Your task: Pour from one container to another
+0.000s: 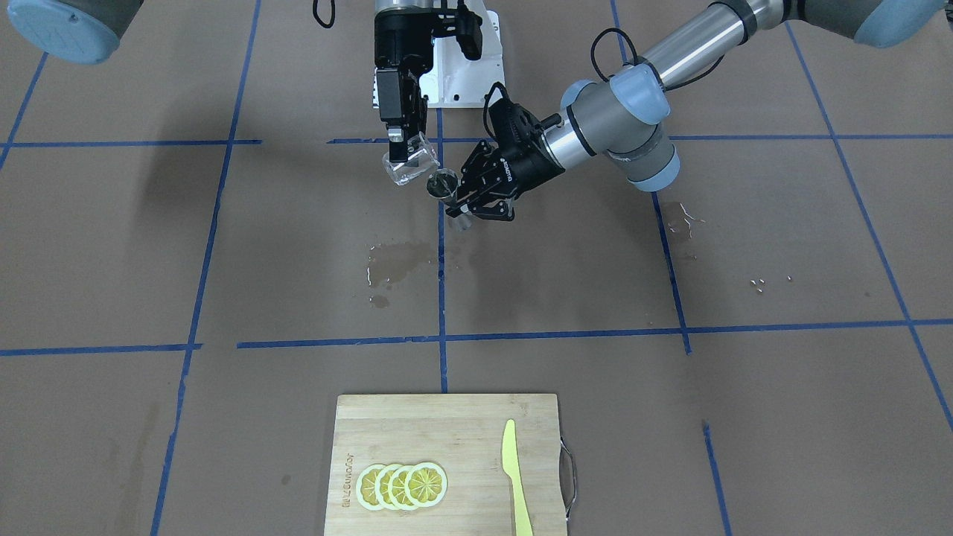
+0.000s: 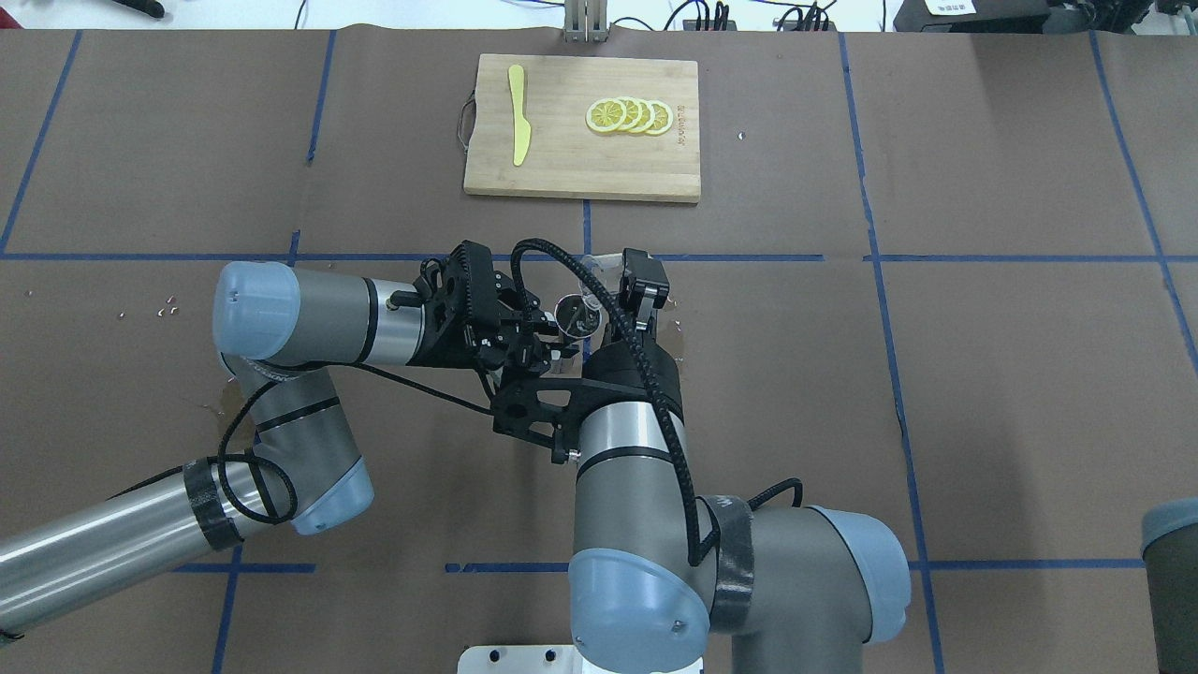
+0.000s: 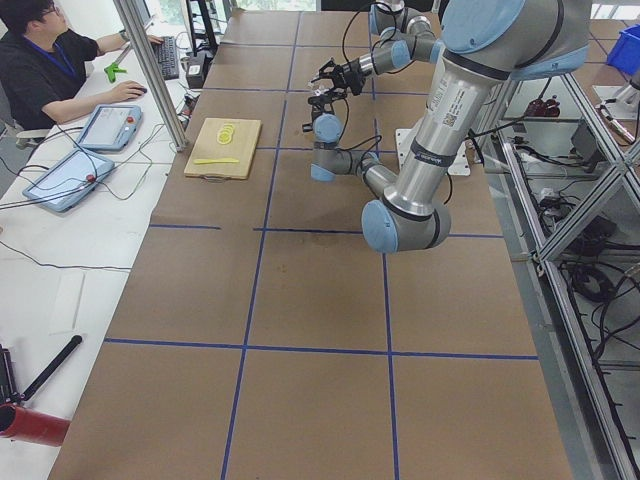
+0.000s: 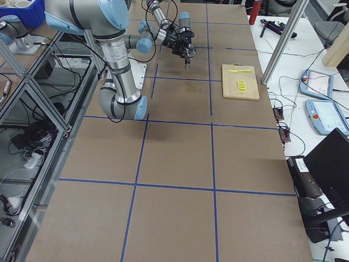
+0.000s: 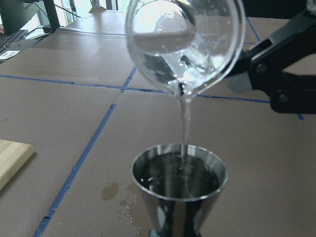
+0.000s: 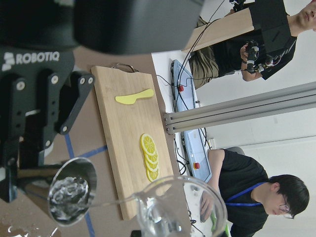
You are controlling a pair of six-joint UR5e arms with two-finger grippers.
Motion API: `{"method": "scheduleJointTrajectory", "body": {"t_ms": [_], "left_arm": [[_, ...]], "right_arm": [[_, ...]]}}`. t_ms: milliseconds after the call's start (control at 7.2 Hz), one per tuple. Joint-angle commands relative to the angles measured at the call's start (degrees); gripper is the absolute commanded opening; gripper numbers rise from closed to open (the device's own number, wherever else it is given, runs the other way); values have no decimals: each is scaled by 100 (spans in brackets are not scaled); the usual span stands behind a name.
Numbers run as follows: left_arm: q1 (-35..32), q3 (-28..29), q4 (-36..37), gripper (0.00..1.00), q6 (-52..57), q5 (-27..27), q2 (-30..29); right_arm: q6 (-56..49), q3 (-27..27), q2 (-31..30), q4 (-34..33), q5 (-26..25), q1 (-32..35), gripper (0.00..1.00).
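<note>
Counts: two arms, two claws, one glass cup (image 1: pixel 412 167), one jigger (image 1: pixel 443 184), one cutting board (image 1: pixel 447 461), four lemon slices (image 1: pixel 402 485), one yellow knife (image 1: pixel 515 476), all over one brown table (image 1: pixel 670 417)
Glass cup: tipped with its lip down, at 10 o'clock of the jigger in the front-facing view and at 12 o'clock, directly over it, in the left wrist view
Jigger: mouth up under the lip, near the table's middle, with liquid already inside
Right claw (image 1: pixel 404 152): clenched on the glass cup, gripping it from the side
Left claw (image 1: pixel 460 207): clamped on the jigger at its lower part
Left wrist view only: a thin clear stream (image 5: pixel 185 123) runs from the lip into the jigger's mouth; no other view resolves it
Right wrist view only: the rippled liquid surface in the jigger seen from above, and two operators (image 6: pixel 247 187) beyond the board
Front-facing view: a wet patch (image 1: pixel 394 260) on the table at 7 o'clock of the jigger
Side views: both claws meet far up the table; too small to judge the grip
Left arm: in the overhead view it enters from 8 o'clock, bends at the elbow, and its wrist lies level, pointing to 3 o'clock
Right arm: rises from the base at 6 o'clock and reaches toward 12 o'clock, its claw pointing more sideways than down
Board: at 12 o'clock of the jigger in the overhead view, well apart, slices overlapping in a row, knife beside them
</note>
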Motion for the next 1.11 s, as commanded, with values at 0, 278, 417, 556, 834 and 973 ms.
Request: {"method": "scheduleJointTrajectory", "body": {"t_ms": [0, 278, 417, 556, 834, 973], "left_arm": [[0, 0, -3, 0, 0, 0, 1], [-9, 0, -12, 0, 0, 0, 1], [-17, 0, -21, 0, 0, 0, 1], [-18, 0, -21, 0, -44, 0, 1], [-35, 0, -38, 0, -53, 0, 9], [-44, 0, -38, 0, -53, 0, 10]], "right_arm": [[1224, 86, -103, 538, 456, 49, 0], [2485, 94, -261, 1107, 834, 111, 0], [2490, 112, -471, 1416, 845, 163, 0], [2490, 112, -612, 1706, 854, 259, 0], [2507, 112, -867, 2363, 1231, 462, 0], [2594, 112, -1121, 2777, 1232, 489, 0]]}}
